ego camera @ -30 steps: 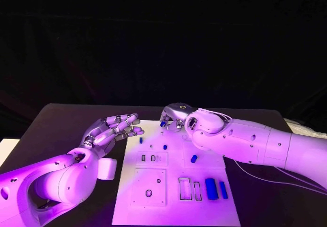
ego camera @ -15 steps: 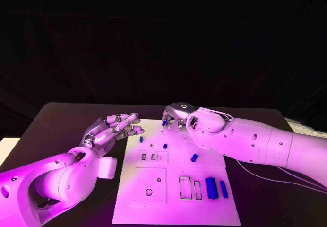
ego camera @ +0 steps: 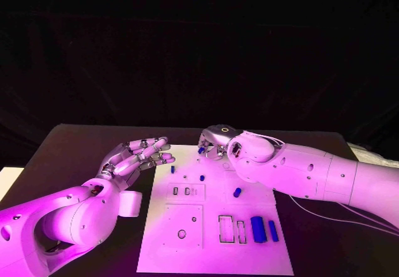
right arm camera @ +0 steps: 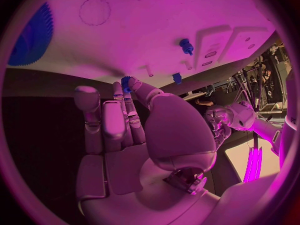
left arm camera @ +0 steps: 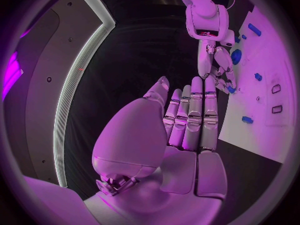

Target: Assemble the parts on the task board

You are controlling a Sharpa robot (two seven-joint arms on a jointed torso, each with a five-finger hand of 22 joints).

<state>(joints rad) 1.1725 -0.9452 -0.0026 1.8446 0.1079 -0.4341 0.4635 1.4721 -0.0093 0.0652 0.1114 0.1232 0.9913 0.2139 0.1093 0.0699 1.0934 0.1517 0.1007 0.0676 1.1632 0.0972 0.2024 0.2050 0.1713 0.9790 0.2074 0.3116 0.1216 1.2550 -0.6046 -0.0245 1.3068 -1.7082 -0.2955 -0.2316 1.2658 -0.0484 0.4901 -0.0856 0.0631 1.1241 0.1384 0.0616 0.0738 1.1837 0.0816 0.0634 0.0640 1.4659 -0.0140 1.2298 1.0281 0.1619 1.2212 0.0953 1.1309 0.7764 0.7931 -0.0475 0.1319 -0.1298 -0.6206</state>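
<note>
From my remote station the black table (ego camera: 75, 150) was the biggest thing, its far edge visible against the darker backdrop. The task board (ego camera: 208, 242) lay white in the middle, w/ its right side partly covered by the right arm.

The right hand (ego camera: 214, 141) hung over the board's far edge, fingers curled down together. In the right wrist view a small blue part (right arm camera: 127, 83) sat at its fingertips (right arm camera: 133, 85), pinched as far as I could judge; in the head view that part (ego camera: 200, 150) was just a blue speck under the hand, shape unclear.

The left hand (ego camera: 137, 156) hovered just left of the board's far-left corner, fingers straight, slightly apart, holding nothing; the left wrist view confirmed an empty palm (left arm camera: 187, 135).

On the board: two long blue parts (ego camera: 263, 230) side by side near the right edge, a short blue part (ego camera: 237, 192) mid-board, a smaller one (ego camera: 202, 178) farther back, another (ego camera: 173, 169) near the far-left edge. Empty slots (ego camera: 224, 229) beside the long parts. Smaller holes were too tiny to read.
</note>
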